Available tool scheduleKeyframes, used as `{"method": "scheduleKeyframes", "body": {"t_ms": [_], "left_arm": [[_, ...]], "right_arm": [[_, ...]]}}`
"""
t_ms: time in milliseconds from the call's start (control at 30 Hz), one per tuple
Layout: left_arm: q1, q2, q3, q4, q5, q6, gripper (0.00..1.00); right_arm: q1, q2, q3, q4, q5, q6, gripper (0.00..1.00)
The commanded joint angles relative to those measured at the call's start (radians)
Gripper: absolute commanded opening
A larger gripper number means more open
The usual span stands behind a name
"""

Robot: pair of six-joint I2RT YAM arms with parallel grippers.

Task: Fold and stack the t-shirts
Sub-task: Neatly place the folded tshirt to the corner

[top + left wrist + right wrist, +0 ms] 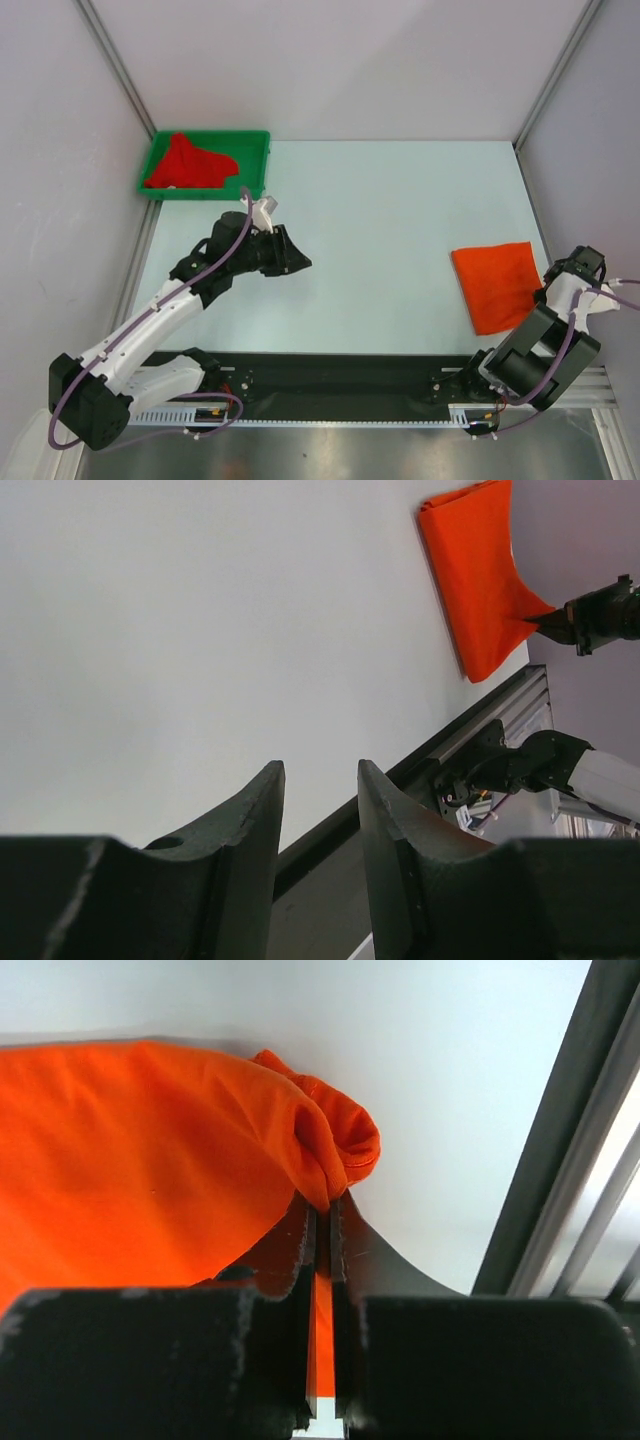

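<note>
Orange t-shirt [495,285], folded, runs lengthwise far-to-near, pinched by right end effector [322,1215].

Black-and-white arms [150,325], purple cables [243,215]

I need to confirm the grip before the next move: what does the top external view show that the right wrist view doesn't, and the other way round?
Only the top external view: the green tray at the far left with the red t-shirt lying in it, and the left tool hanging above the table. Only the right wrist view: the right tool shut on a bunched edge of cloth, with a strip of orange pinched between its fingers. Both: the orange t-shirt, folded flat on the right side.
</note>
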Motion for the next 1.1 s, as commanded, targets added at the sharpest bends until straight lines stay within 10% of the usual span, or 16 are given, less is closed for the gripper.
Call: {"method": "scheduleKeyframes", "body": {"t_ms": [0,500,667,900,1067], "left_arm": [[-0.007,-0.015,-0.004,0.045,0.010,-0.006,0.41],[-0.007,0.019,-0.020,0.062,0.033,0.012,0.41],[0.000,0.028,-0.010,0.054,0.039,0.026,0.41],[0.003,0.063,0.002,0.060,0.063,0.034,0.41],[0.001,0.078,-0.013,0.076,0.069,0.015,0.41]], "right_arm": [[0.010,0.016,0.049,0.023,0.133,-0.125,0.00],[-0.046,0.048,0.038,-0.032,0.282,-0.112,0.00],[-0.017,0.013,0.049,-0.027,0.285,-0.134,0.47],[0.208,0.046,0.291,-0.147,0.375,-0.065,0.65],[0.585,0.112,0.452,-0.109,0.411,-0.098,0.66]]}}
